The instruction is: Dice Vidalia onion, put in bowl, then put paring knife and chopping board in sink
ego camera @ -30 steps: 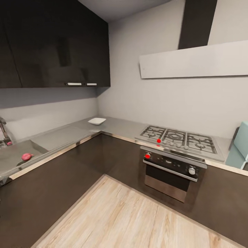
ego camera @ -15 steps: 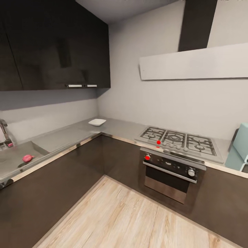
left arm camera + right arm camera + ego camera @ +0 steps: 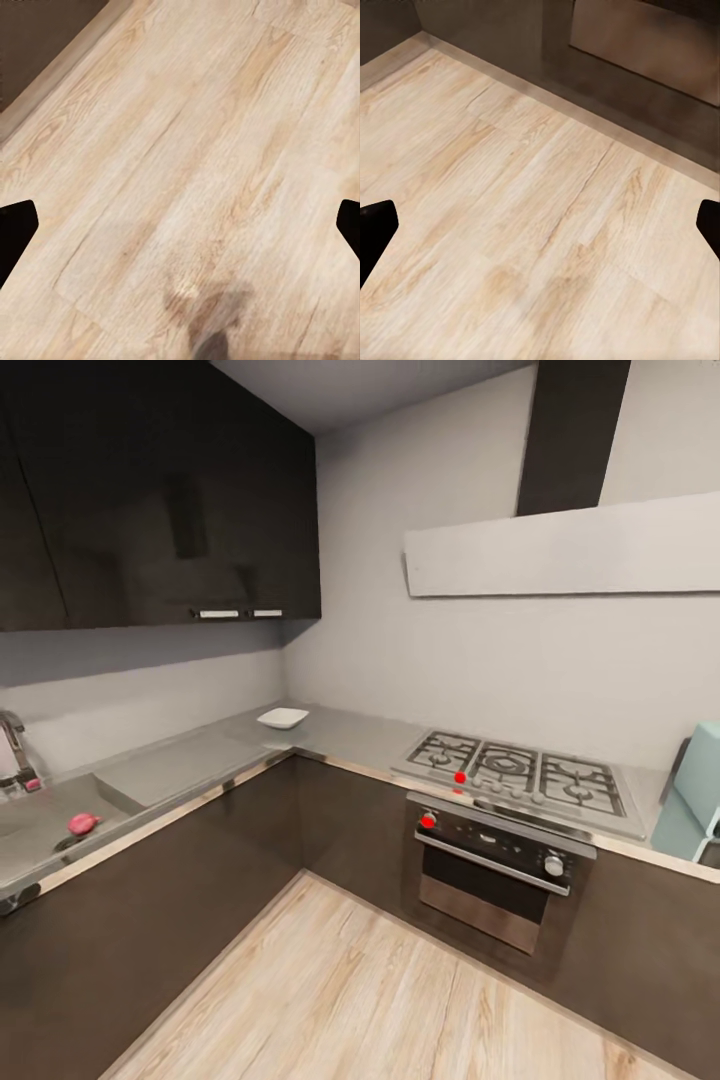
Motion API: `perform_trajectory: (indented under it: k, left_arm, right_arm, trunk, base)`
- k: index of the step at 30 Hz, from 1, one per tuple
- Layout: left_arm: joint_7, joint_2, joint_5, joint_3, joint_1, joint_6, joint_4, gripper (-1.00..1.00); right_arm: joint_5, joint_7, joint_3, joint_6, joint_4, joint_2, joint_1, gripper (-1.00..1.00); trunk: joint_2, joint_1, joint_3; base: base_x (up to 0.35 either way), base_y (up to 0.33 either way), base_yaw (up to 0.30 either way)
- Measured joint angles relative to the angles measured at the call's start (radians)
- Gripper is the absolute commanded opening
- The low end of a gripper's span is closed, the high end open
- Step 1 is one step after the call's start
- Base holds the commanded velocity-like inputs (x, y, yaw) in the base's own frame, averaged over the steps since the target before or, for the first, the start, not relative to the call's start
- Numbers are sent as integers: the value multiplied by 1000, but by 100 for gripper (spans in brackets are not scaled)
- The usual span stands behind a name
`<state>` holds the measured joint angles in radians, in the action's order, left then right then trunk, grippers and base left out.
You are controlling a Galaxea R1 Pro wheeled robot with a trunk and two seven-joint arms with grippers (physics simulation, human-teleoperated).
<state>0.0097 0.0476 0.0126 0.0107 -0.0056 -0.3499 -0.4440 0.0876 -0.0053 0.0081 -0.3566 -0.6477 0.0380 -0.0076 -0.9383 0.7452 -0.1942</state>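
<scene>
A pink-red Vidalia onion (image 3: 82, 823) lies in the grey sink (image 3: 40, 830) at the far left of the head view, below the chrome tap (image 3: 12, 745). Further along the grey countertop (image 3: 190, 760), a white bowl (image 3: 282, 717) sits in the corner. The chopping board and the paring knife are out of view. My left gripper (image 3: 180, 232) is open over the wood floor, its dark fingertips (image 3: 15, 232) wide apart. Nothing is held in my right gripper (image 3: 540, 232), which is also open above the floor.
A gas hob (image 3: 520, 772) and an oven (image 3: 490, 865) stand to the right of the corner, under a hood (image 3: 560, 545). Dark wall cabinets (image 3: 150, 490) hang above the sink counter. A pale teal appliance (image 3: 695, 800) is at the right edge. Light wood floor (image 3: 350, 990) lies ahead.
The whole head view has shifted slightly, so the camera has moved. The onion, the bowl and the counter things stay where they were.
</scene>
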Motion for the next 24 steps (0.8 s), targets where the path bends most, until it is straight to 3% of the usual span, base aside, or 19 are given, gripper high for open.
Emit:
perform_trajectory:
  k: [24]
  left_arm:
    - [0,0,0,0,0,0,-1,100]
  right_arm:
    - [0,2,2,3,0,1,0,100]
  trunk:
    - [168,-92,75]
  base:
    - [0,0,0]
